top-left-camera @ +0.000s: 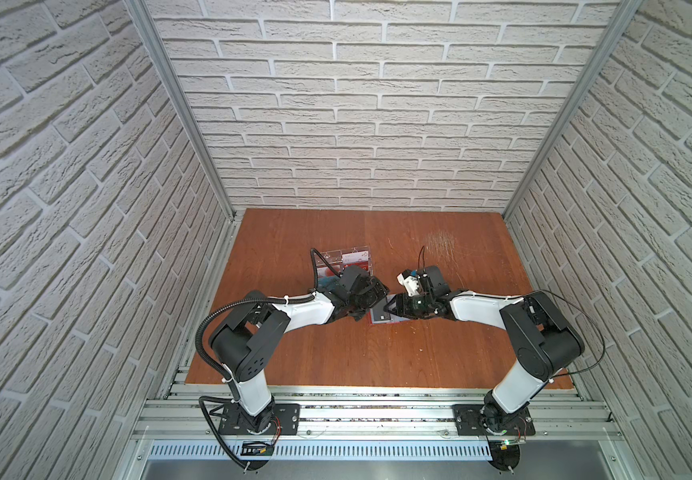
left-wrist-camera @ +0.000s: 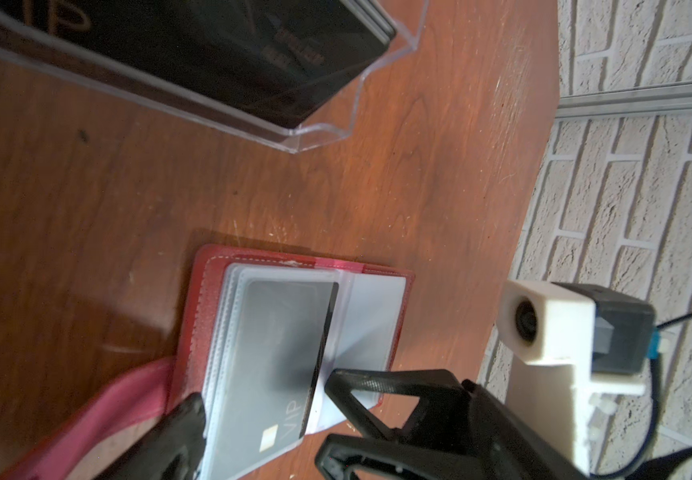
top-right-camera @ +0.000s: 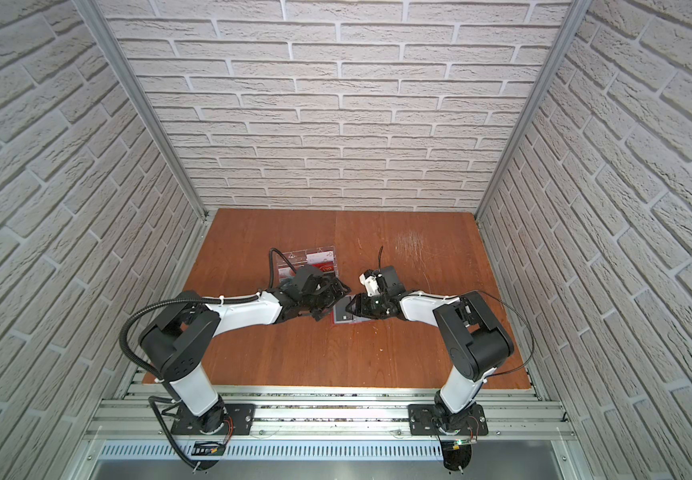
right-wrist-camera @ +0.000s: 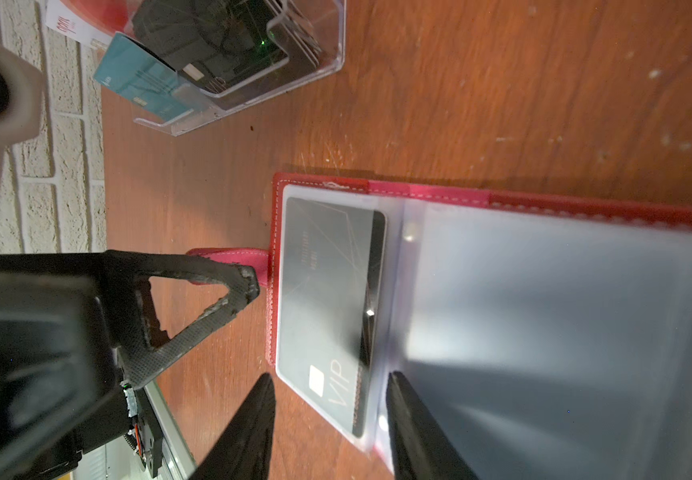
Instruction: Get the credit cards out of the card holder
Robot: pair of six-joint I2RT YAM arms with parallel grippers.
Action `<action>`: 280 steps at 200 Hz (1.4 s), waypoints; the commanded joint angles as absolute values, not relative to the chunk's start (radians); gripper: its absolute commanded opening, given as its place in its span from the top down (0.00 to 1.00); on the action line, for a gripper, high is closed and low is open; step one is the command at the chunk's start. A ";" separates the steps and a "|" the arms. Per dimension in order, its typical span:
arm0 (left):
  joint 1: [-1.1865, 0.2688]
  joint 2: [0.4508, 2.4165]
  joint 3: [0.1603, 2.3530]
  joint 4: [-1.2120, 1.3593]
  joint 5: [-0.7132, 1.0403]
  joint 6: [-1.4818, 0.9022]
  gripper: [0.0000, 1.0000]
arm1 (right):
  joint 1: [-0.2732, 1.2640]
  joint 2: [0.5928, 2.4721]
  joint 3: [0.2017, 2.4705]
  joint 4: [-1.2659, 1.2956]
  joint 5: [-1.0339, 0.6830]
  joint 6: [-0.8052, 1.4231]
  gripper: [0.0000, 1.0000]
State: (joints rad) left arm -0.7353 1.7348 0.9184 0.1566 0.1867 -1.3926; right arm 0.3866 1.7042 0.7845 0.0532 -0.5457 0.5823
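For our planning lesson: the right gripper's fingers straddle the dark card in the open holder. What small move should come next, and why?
Probably shut the right gripper on the card at its near end. Its fingers stand apart either side of that end, the card lies in the holder's sleeve, and nothing is gripped yet, so a pinch should precede any pull.

Blurred, edge-cropped card holder (right-wrist-camera: 585,210) sleeve (right-wrist-camera: 543,311)
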 commanded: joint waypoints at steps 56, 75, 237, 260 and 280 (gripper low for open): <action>-0.739 1.760 0.865 0.215 0.175 -1.412 0.02 | 0.375 1.759 0.737 0.196 -0.593 0.633 0.56; -0.739 1.766 0.864 0.218 0.177 -1.412 0.02 | 0.371 1.762 0.725 0.223 -0.601 0.640 0.56; -0.738 1.778 0.835 0.244 0.178 -1.430 0.02 | 0.346 1.722 0.657 0.422 -0.658 0.695 0.57; -0.737 1.777 0.830 0.247 0.178 -1.430 0.02 | 0.347 1.750 0.663 0.445 -0.666 0.707 0.57; -0.736 1.776 0.827 0.250 0.178 -1.433 0.02 | 0.347 1.765 0.660 0.472 -0.679 0.719 0.57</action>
